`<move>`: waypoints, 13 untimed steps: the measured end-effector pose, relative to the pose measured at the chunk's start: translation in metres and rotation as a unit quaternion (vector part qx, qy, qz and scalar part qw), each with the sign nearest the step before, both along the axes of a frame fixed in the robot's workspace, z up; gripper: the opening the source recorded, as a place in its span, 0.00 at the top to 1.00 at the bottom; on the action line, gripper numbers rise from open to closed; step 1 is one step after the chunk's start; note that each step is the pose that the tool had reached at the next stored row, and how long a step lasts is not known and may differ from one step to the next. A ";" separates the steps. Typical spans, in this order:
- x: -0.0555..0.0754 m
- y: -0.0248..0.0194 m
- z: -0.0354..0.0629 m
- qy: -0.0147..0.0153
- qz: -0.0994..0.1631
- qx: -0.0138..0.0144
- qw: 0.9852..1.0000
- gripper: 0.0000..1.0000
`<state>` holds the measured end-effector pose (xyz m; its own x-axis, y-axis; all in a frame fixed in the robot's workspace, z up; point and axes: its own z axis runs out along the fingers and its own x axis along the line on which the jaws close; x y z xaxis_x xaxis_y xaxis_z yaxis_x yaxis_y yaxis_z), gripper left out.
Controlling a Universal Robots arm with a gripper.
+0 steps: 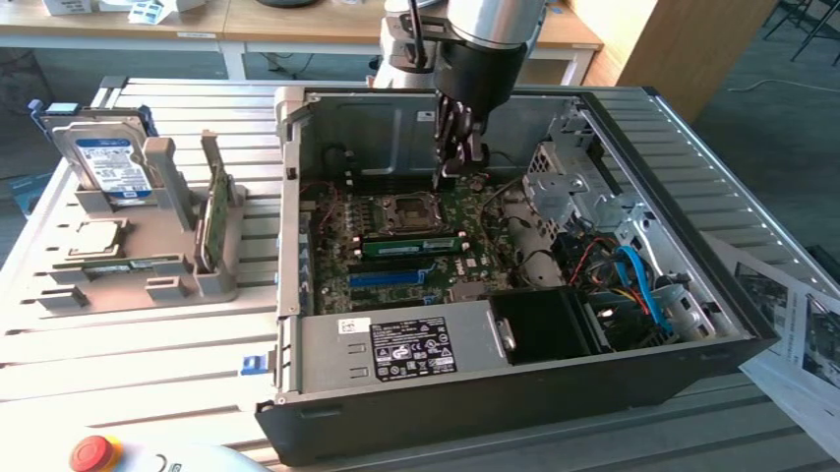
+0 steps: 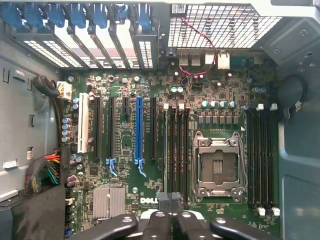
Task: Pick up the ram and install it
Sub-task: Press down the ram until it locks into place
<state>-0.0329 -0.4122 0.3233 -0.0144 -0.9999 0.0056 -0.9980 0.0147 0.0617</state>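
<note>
Two sticks, and one looks placed already. Exterior view, left to right: grey plastic holder (image 1: pixel 164 246) with the blue-labelled hard drive (image 1: pixel 105 162) upright, and a broader green card (image 1: pixel 212 218) on edge beside it. Then the black steel case (image 1: pixel 525 388), open side up, with matte walls. Green motherboard (image 1: pixel 393 280) lies on its floor. The ram (image 1: pixel 411 245) stands on edge in a slot just beside the square metal CPU socket (image 1: pixel 404 209). It is long, thin and green, with a pale label on its face.

The gripper (image 1: pixel 455 165) hangs inside the case above the board, near the ram and apparently clear of it. The claw is pressed together, pinching nothing. In the wrist view the gripper (image 2: pixel 171 201) sits over one end of the dark slot row. Right of that: stamped bare-metal drive cage (image 1: pixel 571 187) and a blue cable (image 1: pixel 643 280).

My read: install phase, pick done. The closed tips look set up as a pusher. Can't tell if the slot latches are home. Seating calls for straight-down force on the top edge. It's a thin board and will skew if loaded off-centre.
</note>
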 end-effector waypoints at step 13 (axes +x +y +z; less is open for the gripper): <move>0.000 0.0000 0.0000 0.000 0.000 0.000 1.000 0.90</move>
<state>-0.0329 -0.4122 0.3232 -0.0144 -0.9999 0.0055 -0.9980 0.0147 0.0616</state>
